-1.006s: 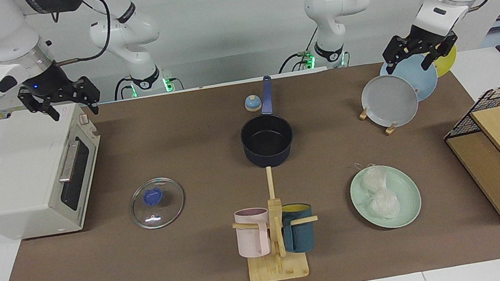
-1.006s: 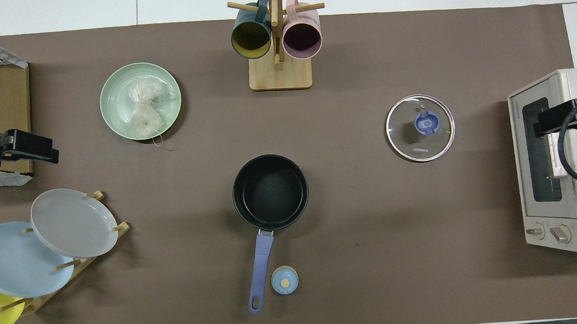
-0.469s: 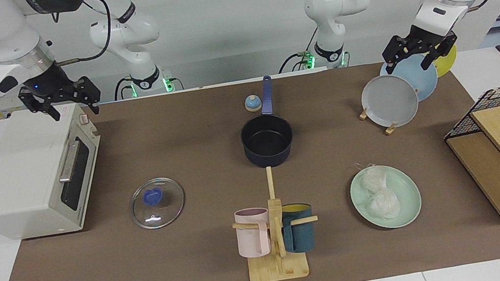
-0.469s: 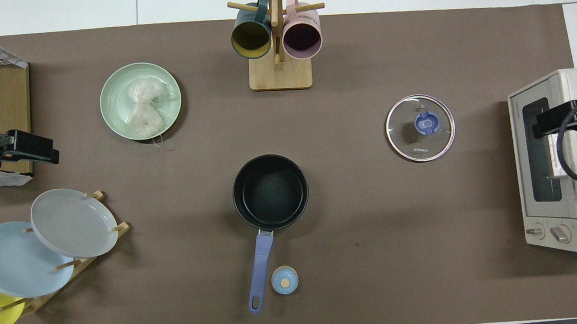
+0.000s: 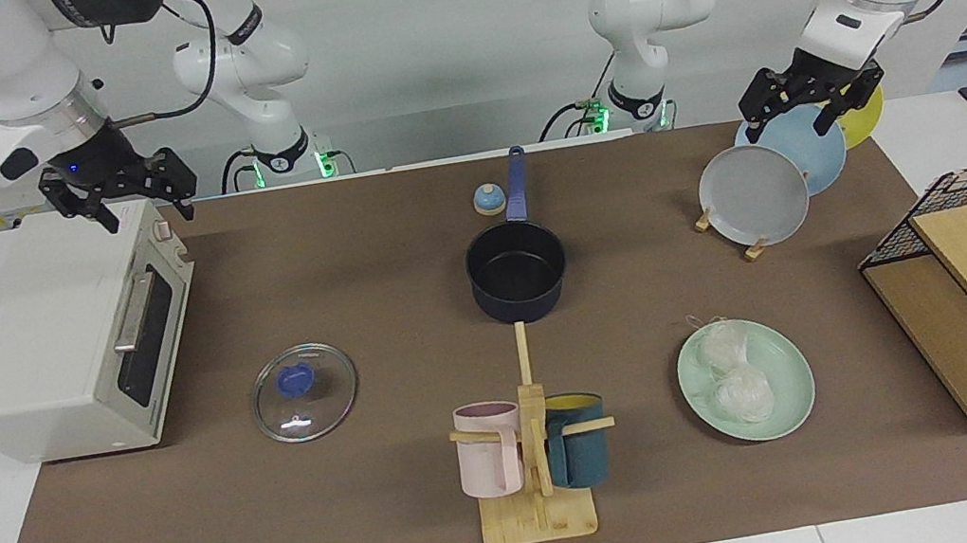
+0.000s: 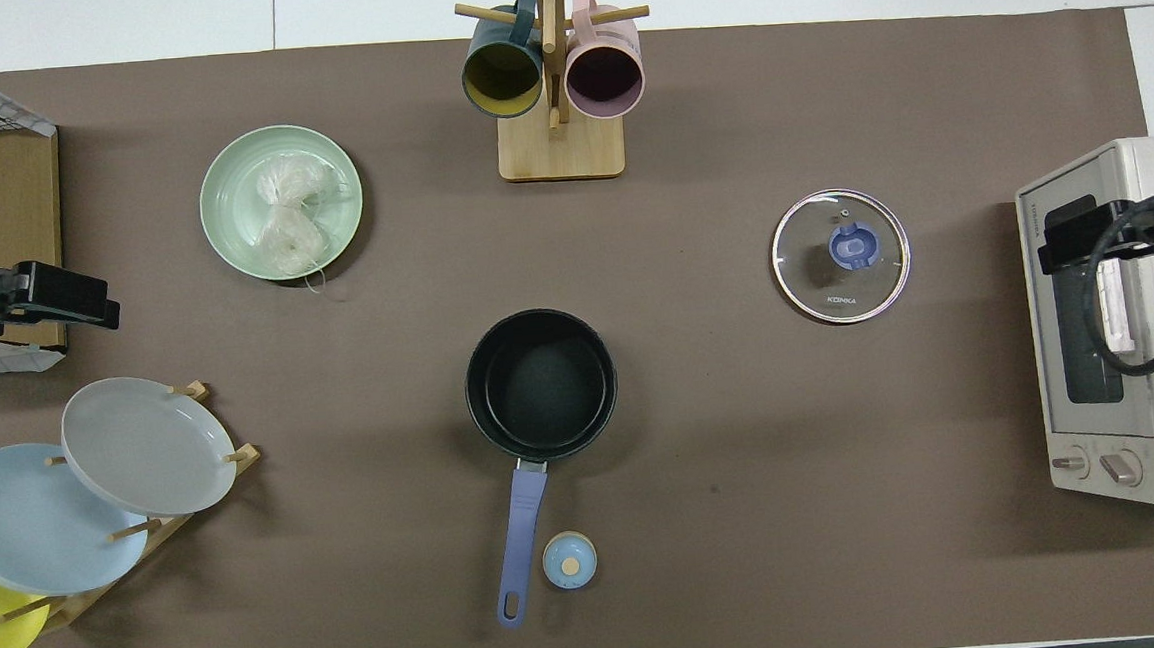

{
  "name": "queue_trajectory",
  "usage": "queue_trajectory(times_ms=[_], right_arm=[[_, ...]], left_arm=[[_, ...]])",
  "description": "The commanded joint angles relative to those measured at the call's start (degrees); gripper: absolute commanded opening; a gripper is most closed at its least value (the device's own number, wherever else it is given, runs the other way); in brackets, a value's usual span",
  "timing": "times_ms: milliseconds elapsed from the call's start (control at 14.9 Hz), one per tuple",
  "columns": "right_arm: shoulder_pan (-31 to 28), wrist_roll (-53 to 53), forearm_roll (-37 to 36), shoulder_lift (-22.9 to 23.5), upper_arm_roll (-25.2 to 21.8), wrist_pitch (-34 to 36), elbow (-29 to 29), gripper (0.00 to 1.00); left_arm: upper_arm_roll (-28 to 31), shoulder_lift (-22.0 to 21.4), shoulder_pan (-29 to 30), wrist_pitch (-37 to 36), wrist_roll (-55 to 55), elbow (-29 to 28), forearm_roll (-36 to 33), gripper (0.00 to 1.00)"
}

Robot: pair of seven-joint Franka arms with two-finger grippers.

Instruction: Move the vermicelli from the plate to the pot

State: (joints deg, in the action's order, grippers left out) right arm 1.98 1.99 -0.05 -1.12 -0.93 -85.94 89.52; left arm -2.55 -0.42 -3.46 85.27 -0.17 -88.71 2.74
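While raised, both grippers' fingers spread wide, holding nothing.

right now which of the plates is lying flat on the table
The mint-green plate, the one carrying the vermicelli. The grey plate, light-blue plate and yellow plate all stand tilted in the wooden rack.

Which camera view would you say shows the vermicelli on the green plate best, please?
The overhead view: it looks straight down on the vermicelli, so both bundles separate clearly against the plate. The facing view shows them slantwise, partly overlapping.
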Motion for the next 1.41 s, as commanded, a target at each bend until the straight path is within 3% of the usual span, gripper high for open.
queue_trajectory(times_ms=[0, 268, 536, 737, 1073, 1341], right_arm=[[1.0, -0.1, 1.1, 0.8, 0.4, -3.1, 2.0, 1.00], [6.5, -5.7, 0.8, 9.1, 0.4, -11.8, 1.9, 1.00], [5.8, -5.6, 0.7, 15.8, 0.4, -24.3, 3.6, 1.00], [4.3, -2.7, 0.1, 19.1, 0.4, -28.5, 3.8, 1.00], [4.2, -2.7, 0.9, 25.0, 0.4, -32.4, 4.4, 1.00], [4.3, -2.9, 1.1, 24.3, 0.4, -37.0, 11.4, 1.00]], left_arm=[[-0.2, -0.6, -0.5, -0.3, 0.7, -0.1, -0.5, 1.00], [0.0, -0.8, -0.4, 0.7, 0.3, -0.7, -0.4, 1.00], [0.4, -1.7, -0.2, 1.6, 0.1, -2.4, 0.1, 1.00], [0.3, -0.9, -1.1, 6.2, -0.8, -3.3, 0.1, 1.00], [0.1, 9.5, -2.5, 13.7, -0.9, -2.1, 0.1, 1.00], [0.1, 17.7, -2.8, 23.6, -0.9, -2.1, -0.2, 1.00]])
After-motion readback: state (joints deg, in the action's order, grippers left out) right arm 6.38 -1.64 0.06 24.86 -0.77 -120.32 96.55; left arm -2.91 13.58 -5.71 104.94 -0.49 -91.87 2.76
